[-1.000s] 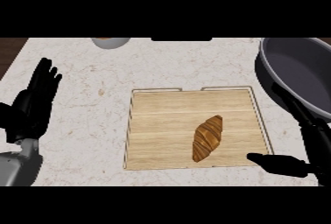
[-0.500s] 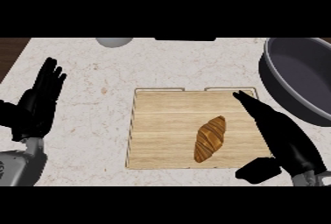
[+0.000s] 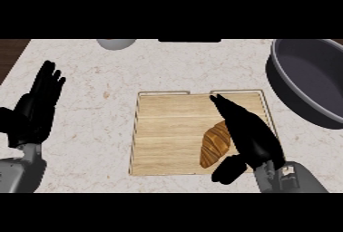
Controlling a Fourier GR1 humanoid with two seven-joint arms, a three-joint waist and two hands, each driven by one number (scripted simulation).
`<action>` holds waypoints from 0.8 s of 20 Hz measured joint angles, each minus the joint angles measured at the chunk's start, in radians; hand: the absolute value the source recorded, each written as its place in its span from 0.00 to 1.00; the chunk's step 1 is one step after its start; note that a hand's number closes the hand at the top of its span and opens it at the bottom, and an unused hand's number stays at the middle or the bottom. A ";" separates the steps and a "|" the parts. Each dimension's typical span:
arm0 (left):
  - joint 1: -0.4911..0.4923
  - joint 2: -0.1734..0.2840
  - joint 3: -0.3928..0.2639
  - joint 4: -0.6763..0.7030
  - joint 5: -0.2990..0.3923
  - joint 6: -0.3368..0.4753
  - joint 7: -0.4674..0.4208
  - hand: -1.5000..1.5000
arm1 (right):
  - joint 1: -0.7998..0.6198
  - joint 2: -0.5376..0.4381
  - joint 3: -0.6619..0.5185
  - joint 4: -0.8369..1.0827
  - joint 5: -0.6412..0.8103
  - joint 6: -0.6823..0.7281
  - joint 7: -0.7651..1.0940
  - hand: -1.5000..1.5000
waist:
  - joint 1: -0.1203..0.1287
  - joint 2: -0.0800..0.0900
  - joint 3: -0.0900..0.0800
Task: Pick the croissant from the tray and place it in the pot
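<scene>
Croissant (image 3: 214,146) found lying on the wooden tray (image 3: 164,131), in its right half, long axis running near-upright with a slight lean, still flat on the board and not lifted. Right hand (image 3: 247,136) positioned over the tray's right side, fingers extended straight and pressed together along the croissant's right flank, partly overlapping it; thumb (image 3: 227,170) splayed apart below, near the pastry's lower end. No curl round the croissant seen, so no grasp judged in place; contact between fingers and pastry cannot be confirmed from this angle. Posture judged as an approach stance: fingers on one flank and thumb set apart, presumably to close across the narrow width. Left hand (image 3: 35,108) resting at the left edge of the counter (image 3: 100,81), fingers straight and up, well apart from the tray, taking no part. Pot (image 3: 311,77) standing at the upper right, just beyond the tray's right corner, mouth open upward, nearer the working hand, which favours a short carry. Small grey object (image 3: 116,43) noted at the counter's far edge, cut off by the view. Task judged at the grasp stage; lift and transfer outstanding.
</scene>
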 measured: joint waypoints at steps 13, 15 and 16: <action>-0.016 -0.031 0.029 -0.049 -0.049 -0.004 0.071 0.50 | 0.044 0.092 0.004 0.117 0.147 0.031 -0.010 0.00 | -0.006 -0.001 0.001; -0.009 -0.037 0.044 -0.023 -0.051 -0.027 0.043 0.50 | 0.040 0.120 0.000 0.156 0.175 0.032 -0.023 0.00 | -0.005 0.000 0.001; -0.005 -0.052 0.035 -0.026 -0.063 -0.021 0.039 0.50 | 0.043 0.125 -0.005 0.174 0.187 0.032 -0.036 0.00 | -0.005 0.000 0.001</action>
